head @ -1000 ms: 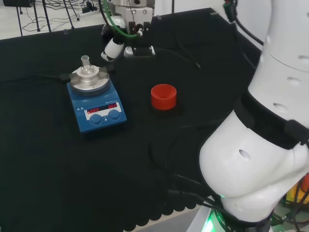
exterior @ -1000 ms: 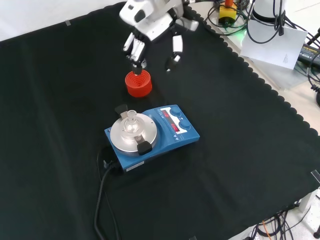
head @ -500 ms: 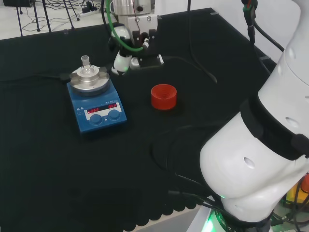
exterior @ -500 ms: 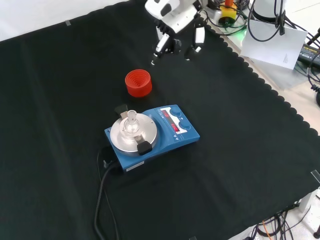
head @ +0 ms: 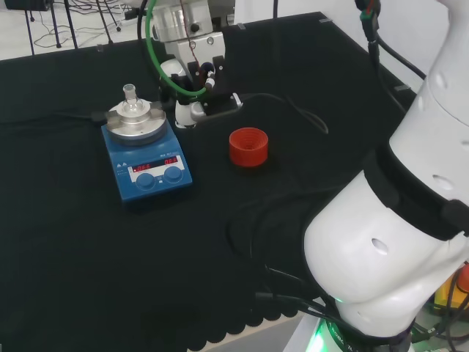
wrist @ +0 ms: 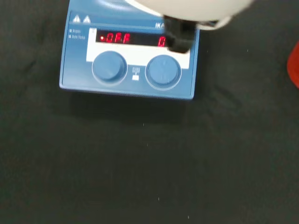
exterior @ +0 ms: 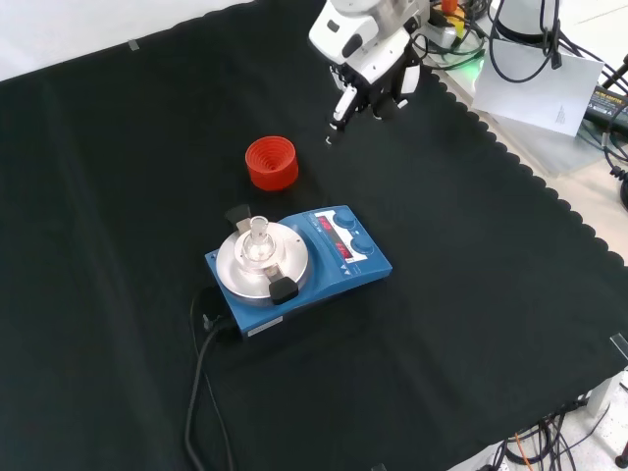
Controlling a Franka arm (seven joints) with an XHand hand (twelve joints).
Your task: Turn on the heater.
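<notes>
The blue heater (exterior: pixel 299 260) sits mid-bench with its two knobs (wrist: pixel 110 66) facing the open side, reachable from in front. The hand (exterior: pixel 371 78) hangs above the cloth well apart from it, past the red ribbed stand (exterior: pixel 272 163), holding nothing; its fingers point down, loosely extended (likely readying a fingertip for a knob)

A lab: blue hotplate heater (exterior: pixel 304 259) carrying a glass flask (exterior: pixel 258 237) on a black-clothed bench (exterior: pixel 471 324).
</notes>
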